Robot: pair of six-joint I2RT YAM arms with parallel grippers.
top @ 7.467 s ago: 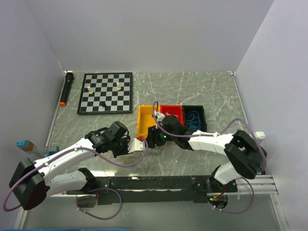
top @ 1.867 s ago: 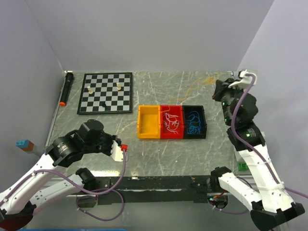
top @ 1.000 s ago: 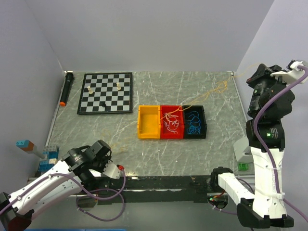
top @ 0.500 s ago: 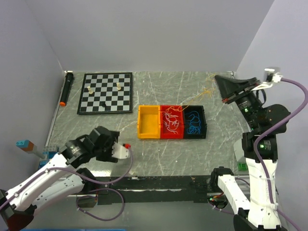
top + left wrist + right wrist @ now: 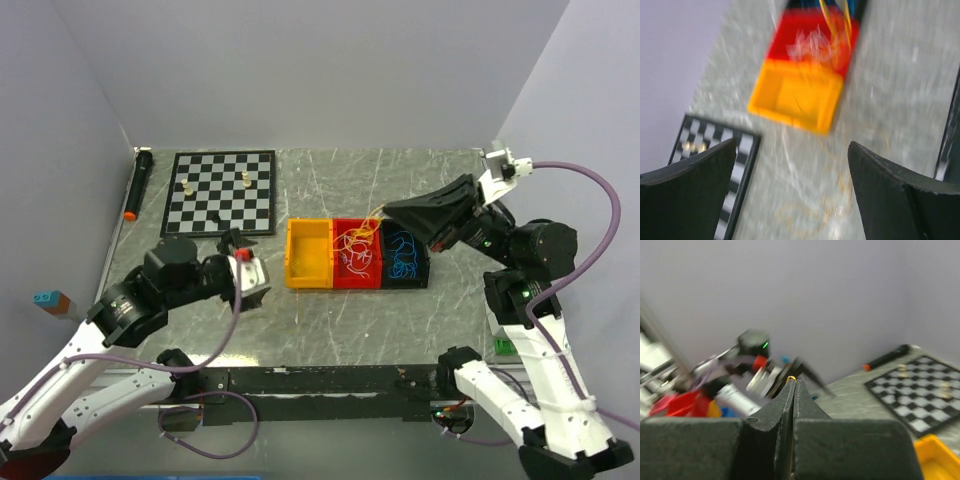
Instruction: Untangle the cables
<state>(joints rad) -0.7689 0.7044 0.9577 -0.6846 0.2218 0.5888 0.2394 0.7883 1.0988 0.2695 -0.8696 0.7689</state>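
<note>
left hand lets go, right hand swings the yellow strand in over the bins

half a second back the left gripper (image 5: 792, 147) sat low by the table's near edge; it has since come up toward the near corner of the chessboard (image 5: 220, 192), and its jaws are now spread wide with nothing between them. the right gripper (image 5: 792, 384) has moved in from the far right corner and now hangs over the black bin (image 5: 405, 272), fingers pressed together on the yellow strand (image 5: 362, 232).

of the cables, that yellow strand was stretched long toward the corner before. it now runs short from the right fingertips down and left, ending in loose loops over the red bin (image 5: 356, 279), near its border with the yellow bin (image 5: 308, 255). white strands (image 5: 350, 256) curl inside the red bin and blue strands (image 5: 403, 250) inside the black one. the left wrist view is blurred; a faint yellowish curl seems to lie on the table there.

the table (image 5: 330, 320) is grey-green marbled stone, between pale lilac walls (image 5: 300, 70). a black marker (image 5: 137, 185) with an orange tip lies left of the chessboard.
</note>
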